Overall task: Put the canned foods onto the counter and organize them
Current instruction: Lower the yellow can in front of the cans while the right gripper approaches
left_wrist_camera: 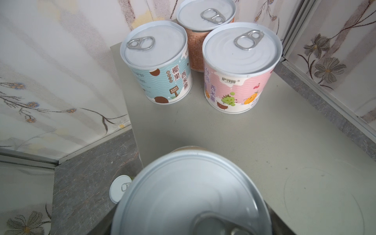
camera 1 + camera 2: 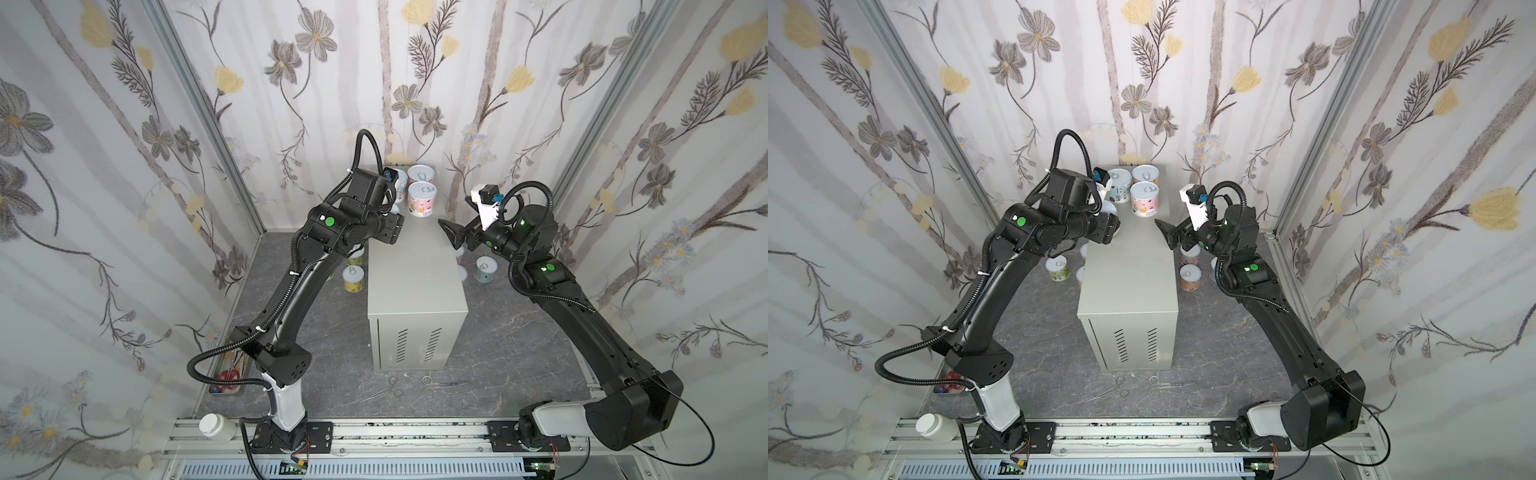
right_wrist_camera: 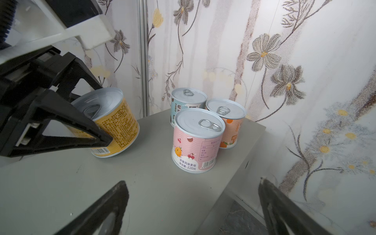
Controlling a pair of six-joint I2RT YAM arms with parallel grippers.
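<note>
Three canned foods stand at the far end of the grey counter (image 2: 415,270): a pink one (image 1: 240,67), a light-blue one (image 1: 160,67) and an orange one (image 1: 203,24). My left gripper (image 3: 101,116) is shut on a yellow can (image 3: 116,124), held tilted over the counter's left edge just short of that group; its lid (image 1: 191,193) fills the left wrist view. My right gripper (image 3: 192,183) is open and empty over the counter's right edge. On the floor are more cans: yellow (image 2: 353,279) and green (image 2: 356,255) on the left, light blue (image 2: 485,269) and another (image 2: 1190,277) on the right.
A white-capped bottle (image 2: 214,426) lies on the front rail at the left. A tray with red-handled scissors (image 2: 228,374) sits by the left arm's base. Metal forceps (image 2: 390,390) and scissors (image 2: 436,380) lie on the floor before the counter. Flowered walls close in three sides.
</note>
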